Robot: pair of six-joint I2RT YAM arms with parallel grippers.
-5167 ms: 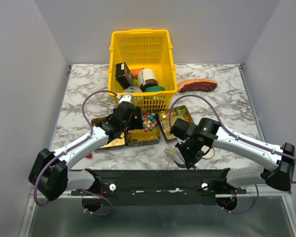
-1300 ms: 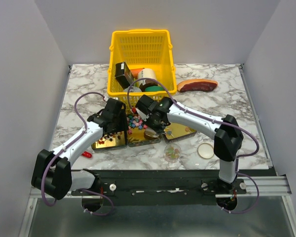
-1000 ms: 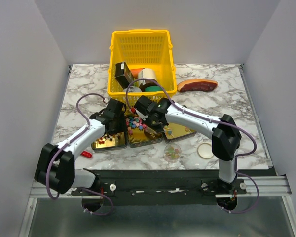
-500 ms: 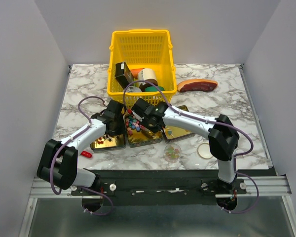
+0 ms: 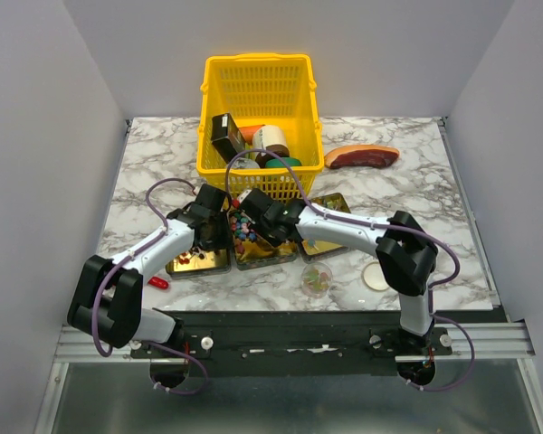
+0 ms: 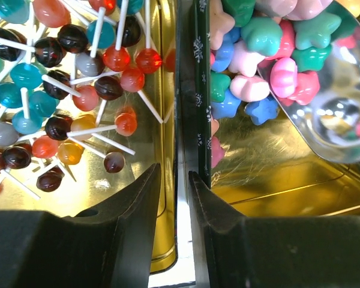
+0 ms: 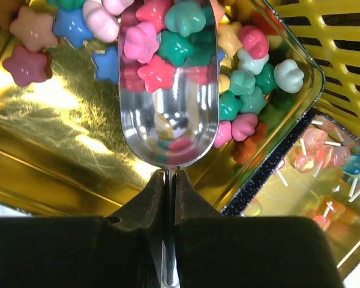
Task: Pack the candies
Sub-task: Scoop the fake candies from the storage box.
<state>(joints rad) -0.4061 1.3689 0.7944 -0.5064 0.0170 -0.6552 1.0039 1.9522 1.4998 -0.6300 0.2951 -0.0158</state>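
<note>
Scooping star candies from middle tin
Lift scoop level, right end effector clamped on it; steady tin rims with left end effector astride, clamping unclear.

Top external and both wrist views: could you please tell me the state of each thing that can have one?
left pincer: partly closed astride the left tin and middle tin walls; grip unclear.
right pincer: shut on the scoop handle.
scoop: loaded with star candies.
middle tin: open, partly full.
left tin: open, holding lollipops.
jar: open, partly filled.
lid: off, beside the jar.
basket: upright, holding groceries.
</note>
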